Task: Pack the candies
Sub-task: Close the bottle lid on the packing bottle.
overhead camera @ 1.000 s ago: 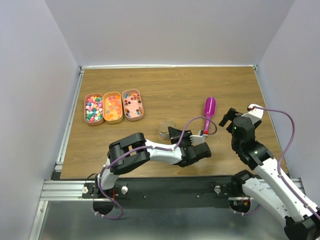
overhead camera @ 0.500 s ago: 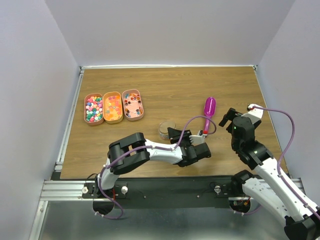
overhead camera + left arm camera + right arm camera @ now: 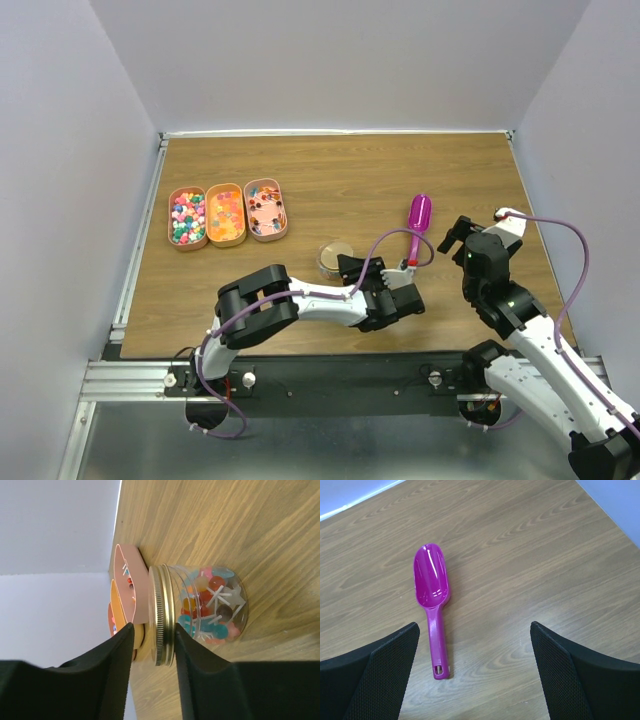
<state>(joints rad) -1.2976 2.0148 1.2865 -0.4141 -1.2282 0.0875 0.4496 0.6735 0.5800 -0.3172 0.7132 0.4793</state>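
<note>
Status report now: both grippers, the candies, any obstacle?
Left gripper open at the jar lid. Right gripper open, empty, over the scoop. Candies in the closed jar, more in three trays. No obstacle seen.

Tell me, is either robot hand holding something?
No. The left gripper straddles the jar lid with a gap; the right gripper hangs open above the scoop.

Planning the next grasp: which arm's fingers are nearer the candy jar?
Left. The left fingers sit right at the jar; the right fingers hang apart, near the scoop.
</note>
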